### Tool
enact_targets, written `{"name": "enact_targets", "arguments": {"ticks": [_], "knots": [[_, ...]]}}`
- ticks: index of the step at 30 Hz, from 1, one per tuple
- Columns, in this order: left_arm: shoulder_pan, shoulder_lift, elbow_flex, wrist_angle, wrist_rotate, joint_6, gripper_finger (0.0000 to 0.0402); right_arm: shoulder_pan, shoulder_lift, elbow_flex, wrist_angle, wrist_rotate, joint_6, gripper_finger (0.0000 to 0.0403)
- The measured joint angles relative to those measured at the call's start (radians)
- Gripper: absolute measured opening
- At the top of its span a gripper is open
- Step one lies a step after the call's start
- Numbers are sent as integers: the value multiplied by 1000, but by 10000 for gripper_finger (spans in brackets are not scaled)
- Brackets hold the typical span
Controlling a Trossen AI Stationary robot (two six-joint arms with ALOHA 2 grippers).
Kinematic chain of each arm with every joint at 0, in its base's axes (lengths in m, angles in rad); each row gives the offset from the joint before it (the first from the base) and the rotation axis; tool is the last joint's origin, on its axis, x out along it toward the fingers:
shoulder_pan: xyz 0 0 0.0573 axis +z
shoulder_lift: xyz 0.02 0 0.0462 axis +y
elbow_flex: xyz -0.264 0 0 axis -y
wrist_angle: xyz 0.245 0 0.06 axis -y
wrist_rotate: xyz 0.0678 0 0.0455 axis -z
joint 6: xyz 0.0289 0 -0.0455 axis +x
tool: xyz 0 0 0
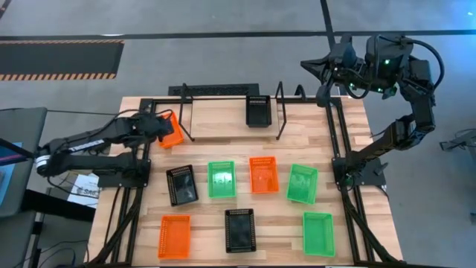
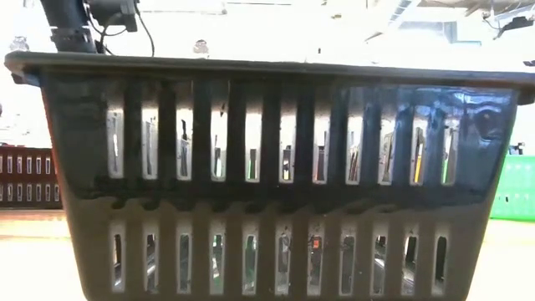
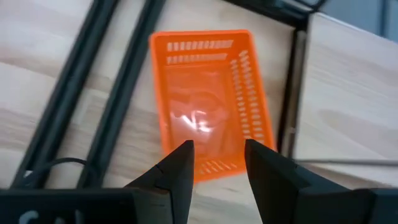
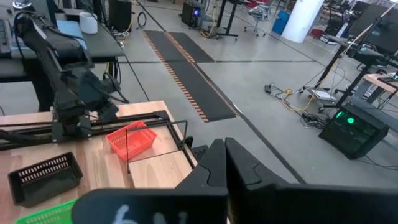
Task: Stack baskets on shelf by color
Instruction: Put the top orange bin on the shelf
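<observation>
Baskets number nine on my table (image 1: 216, 223): three orange, three green, three black. The shelf (image 1: 223, 123), the largest task piece after the table, lies across the far edge at twelve o'clock, its looped brackets upright at each end.

One black basket (image 1: 258, 110) sits on the shelf toward its right bracket. Two more black ones lie on the wood, one left of centre (image 1: 181, 184) and one at six o'clock (image 1: 241, 228); that near one (image 2: 267, 176) fills most of the low view, but an orange and a green basket and the room still show around it there. Greens: one just left of centre (image 1: 222, 179), one at about four o'clock (image 1: 303, 183), one at five o'clock (image 1: 318, 233). Oranges: one at centre (image 1: 263, 174), one at seven o'clock (image 1: 174, 236), and the third (image 1: 171, 131) at ten o'clock, just outside the shelf's left bracket.

My left claw (image 3: 217, 155) hangs over that third orange basket (image 3: 211, 102) with its fingers (image 3: 179, 167) spread and nothing between them. The basket lies flat on the wood, beside the black frame rails (image 3: 81, 99). My fingertips are well above its rim, not touching it.

My right claw (image 4: 225, 163) is pressed together and empty, held off the table's far right corner at about two o'clock, well apart from every basket.
</observation>
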Motion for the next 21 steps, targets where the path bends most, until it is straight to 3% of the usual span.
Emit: {"name": "enact_targets", "arguments": {"ticks": [3,12,21], "knots": [[48,48,-5,3,8,12,129,0,0,0,-5,0,10,3],[256,99,-79,160,166,184,129,0,0,0,-42,-1,24,3],[395,98,-96,168,185,287,129,0,0,0,-64,-1,23,4]]}}
